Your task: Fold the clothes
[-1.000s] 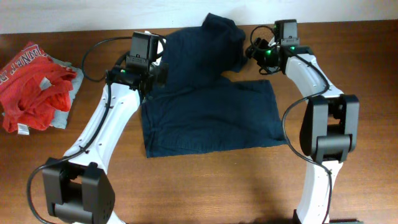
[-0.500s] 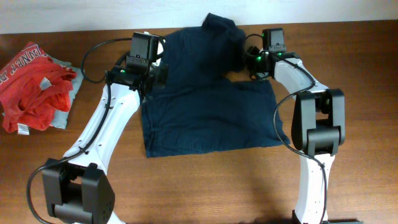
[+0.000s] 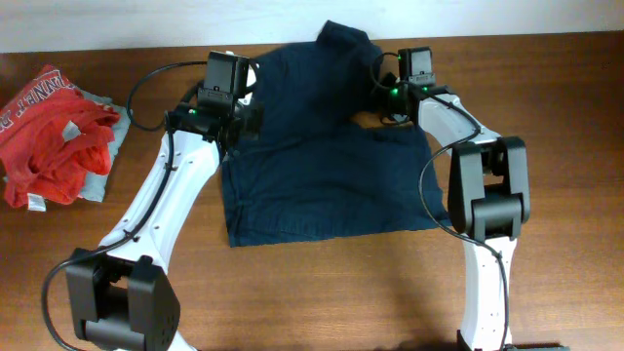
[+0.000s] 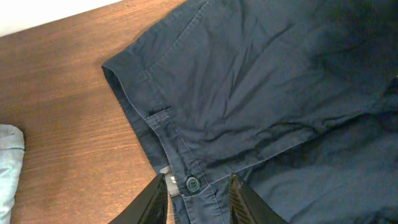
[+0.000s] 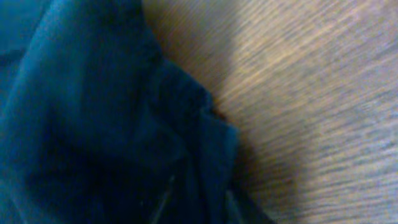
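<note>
The clothes (image 3: 322, 175) are dark navy shorts lying spread on the wooden table, with one leg bunched up toward the far edge. My left gripper (image 3: 237, 125) hovers well above the left end of the waistband. In the left wrist view its fingers (image 4: 157, 198) flank the buttoned waistband (image 4: 192, 183), and the left gripper (image 4: 198, 186) is part open above that strip of the clothes (image 4: 249, 81). My right gripper (image 3: 383, 96) is at the right edge of the bunched leg. The right wrist view is dim and blurred, and there the right gripper (image 5: 198, 199) is narrowed around a fold of the clothes (image 5: 93, 112).
A crumpled red garment with white lettering (image 3: 44, 132) lies on a light grey garment (image 3: 97, 175) at the table's left edge. The grey garment's corner (image 4: 9, 162) shows in the left wrist view. Bare wood (image 3: 322, 292) runs along the front.
My right gripper has moved left from bare table onto the edge of the bunched leg, and its jaws have narrowed. The left arm and the shorts have not moved.
</note>
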Controlling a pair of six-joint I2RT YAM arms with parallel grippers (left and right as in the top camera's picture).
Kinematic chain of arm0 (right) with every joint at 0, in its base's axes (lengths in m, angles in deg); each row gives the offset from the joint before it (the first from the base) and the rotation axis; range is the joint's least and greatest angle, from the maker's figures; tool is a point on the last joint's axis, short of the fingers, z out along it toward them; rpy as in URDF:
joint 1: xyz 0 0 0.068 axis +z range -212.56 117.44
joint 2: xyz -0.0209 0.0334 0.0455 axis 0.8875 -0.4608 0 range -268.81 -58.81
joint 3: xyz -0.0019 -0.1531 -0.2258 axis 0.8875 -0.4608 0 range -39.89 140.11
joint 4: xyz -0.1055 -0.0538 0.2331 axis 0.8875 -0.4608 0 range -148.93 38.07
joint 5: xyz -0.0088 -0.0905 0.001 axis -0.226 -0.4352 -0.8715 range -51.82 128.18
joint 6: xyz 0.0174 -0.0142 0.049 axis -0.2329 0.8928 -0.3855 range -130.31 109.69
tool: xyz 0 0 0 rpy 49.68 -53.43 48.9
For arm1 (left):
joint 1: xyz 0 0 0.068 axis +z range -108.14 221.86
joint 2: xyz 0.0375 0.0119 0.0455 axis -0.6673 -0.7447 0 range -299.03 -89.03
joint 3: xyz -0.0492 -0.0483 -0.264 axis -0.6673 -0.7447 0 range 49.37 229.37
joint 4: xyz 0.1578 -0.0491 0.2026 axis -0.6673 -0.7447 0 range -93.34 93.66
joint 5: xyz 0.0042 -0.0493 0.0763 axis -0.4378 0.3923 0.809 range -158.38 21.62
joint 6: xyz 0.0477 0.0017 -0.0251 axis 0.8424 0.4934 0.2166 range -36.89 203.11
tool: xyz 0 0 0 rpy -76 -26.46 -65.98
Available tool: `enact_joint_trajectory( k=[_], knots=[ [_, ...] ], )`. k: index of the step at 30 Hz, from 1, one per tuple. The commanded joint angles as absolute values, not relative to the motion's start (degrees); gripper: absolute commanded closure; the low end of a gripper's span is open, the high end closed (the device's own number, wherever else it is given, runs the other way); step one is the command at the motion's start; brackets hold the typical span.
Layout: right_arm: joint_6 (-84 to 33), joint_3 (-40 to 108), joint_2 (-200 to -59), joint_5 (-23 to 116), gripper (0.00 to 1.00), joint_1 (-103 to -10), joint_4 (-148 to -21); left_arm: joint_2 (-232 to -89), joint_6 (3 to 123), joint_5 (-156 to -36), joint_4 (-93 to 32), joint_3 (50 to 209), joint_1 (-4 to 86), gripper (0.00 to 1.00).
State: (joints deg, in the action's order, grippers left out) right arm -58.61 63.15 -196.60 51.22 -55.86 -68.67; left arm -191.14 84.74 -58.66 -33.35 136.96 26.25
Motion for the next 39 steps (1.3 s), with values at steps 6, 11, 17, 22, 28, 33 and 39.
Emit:
enact_joint_trajectory(
  k=[6, 11, 17, 22, 28, 33, 39],
  knots=[
    [-58.19, 63.11, -198.83, 51.09, 0.96, -60.1, -74.09, -189.17, 83.98, -58.42, -33.75, 137.18, 26.46, 0.67],
    [-50.91, 63.79, -197.37, 53.12, 0.96, -65.02, -78.24, -189.17, 83.98, -58.42, -33.92, 137.18, 26.46, 0.67],
    [-35.0, 64.03, -192.23, 54.19, 0.96, -68.65, -80.12, -189.17, 83.98, -58.44, -33.94, 137.18, 26.46, 0.67],
    [-25.1, 64.07, -190.11, 52.49, 0.36, -68.56, -85.8, -189.17, 83.98, -58.42, -34.12, 137.18, 26.49, 0.67],
    [-22.89, 64.31, -188.78, 47.46, 0.27, -68.71, -93.28, -189.19, 83.98, -58.49, -34.27, 137.18, 26.46, 0.67],
    [-22.52, 66.34, -183.45, 40.88, 0.24, -68.71, -99.81, -189.19, 85.0, -58.44, -35.56, 137.18, 26.62, 0.67],
    [-22.57, 69.4, -173.52, 39.15, 0.01, -68.76, -110.92, -188.08, 85.68, -58.7, -39.06, 137.18, 28.23, 0.59]
  ],
)
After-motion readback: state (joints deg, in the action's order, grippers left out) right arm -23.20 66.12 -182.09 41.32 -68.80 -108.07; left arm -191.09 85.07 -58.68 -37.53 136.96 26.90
